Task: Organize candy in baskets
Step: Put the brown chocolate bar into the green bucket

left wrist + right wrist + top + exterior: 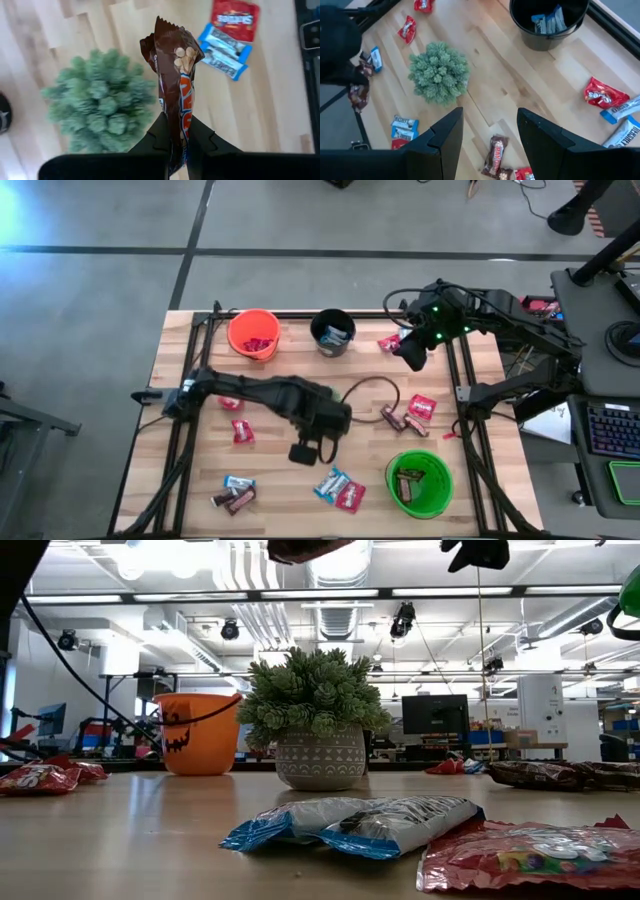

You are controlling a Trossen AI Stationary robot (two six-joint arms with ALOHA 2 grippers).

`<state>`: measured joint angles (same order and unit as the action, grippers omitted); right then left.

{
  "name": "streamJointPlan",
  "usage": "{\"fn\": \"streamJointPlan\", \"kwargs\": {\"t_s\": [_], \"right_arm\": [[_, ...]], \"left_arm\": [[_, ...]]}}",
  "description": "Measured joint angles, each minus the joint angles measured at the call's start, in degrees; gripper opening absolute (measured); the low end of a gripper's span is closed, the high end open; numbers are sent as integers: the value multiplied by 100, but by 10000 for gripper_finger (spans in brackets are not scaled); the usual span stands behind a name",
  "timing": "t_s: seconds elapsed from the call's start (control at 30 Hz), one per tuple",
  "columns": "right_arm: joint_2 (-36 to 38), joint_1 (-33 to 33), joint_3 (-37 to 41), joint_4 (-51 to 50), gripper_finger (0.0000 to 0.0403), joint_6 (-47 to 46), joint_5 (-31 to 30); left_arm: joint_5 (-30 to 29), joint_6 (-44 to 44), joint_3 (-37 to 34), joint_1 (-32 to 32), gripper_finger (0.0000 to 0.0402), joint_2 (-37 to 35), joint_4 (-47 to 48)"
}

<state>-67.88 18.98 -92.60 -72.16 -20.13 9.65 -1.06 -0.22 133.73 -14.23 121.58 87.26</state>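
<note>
Brown-wrapped candy bar (176,85) is clamped between the closed fingers of the left gripper (175,142), which hangs above the table's middle, over the potted plant (102,105).

Progress, as judged: partly done. The orange bucket (254,333) near the far edge holds red pieces, the black bucket (333,332) beside it holds blue-and-silver ones, and the green bucket (419,482) near the near right corner holds brown bars. Still loose on the wooden table (280,485) are red packs (242,430) left of centre, a blue-and-silver pair (332,482) and mixed bars (233,498) by the near edge, and further pieces (410,416) toward the right edge.

The right gripper (487,145) waits with fingers spread and empty, above the far right part of the table.

Clearance: the plant and loose wrappers lie under the carried bar's likely path to the green bucket; room above them appears open.
</note>
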Motion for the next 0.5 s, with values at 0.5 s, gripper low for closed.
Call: {"fn": "streamJointPlan", "kwargs": {"t_s": [0.5], "right_arm": [[-314, 0, 0, 45, 178, 680, 297]], "left_arm": [[-9, 1409, 125, 996, 0, -58, 251]]}}
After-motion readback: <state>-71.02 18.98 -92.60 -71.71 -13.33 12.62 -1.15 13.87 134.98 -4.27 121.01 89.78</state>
